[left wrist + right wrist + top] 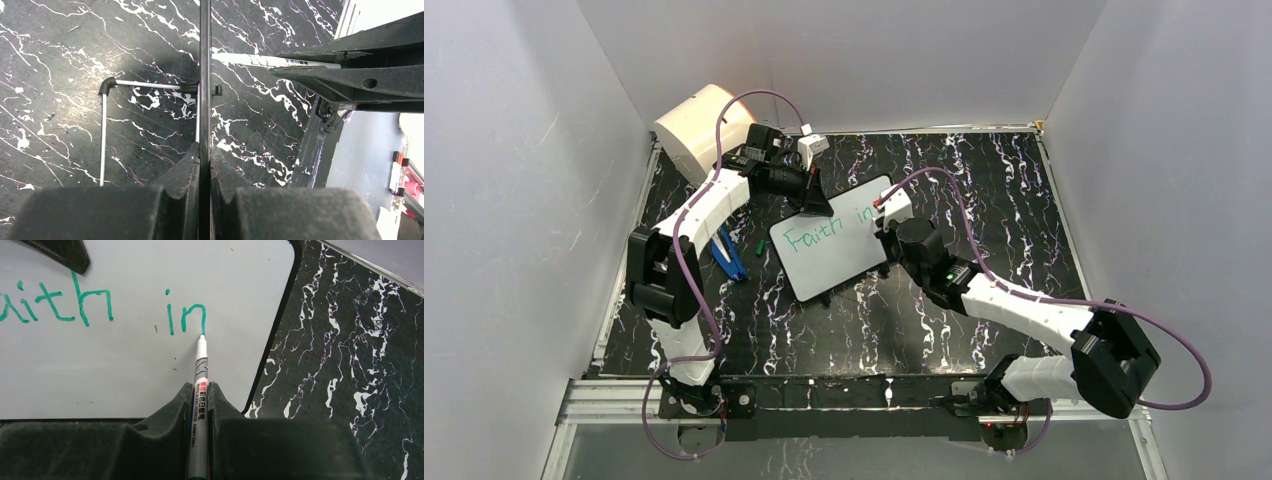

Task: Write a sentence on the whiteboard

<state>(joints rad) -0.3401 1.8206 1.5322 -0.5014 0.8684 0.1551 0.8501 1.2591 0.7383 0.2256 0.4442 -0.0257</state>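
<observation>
Right wrist: right gripper [200, 388], clamped on the marker [200, 365], tip touching the whiteboard [125, 365] at the foot of "in". Left gripper [205, 150] pinches its frame; light, even pressure should keep strokes clean.

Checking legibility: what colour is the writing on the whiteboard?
The writing is green, clearest in the right wrist view.

Cream drum [692, 130] back-left corner; blue item [729, 255], small green piece [760, 247] on black marbled tabletop [1024, 200].
</observation>
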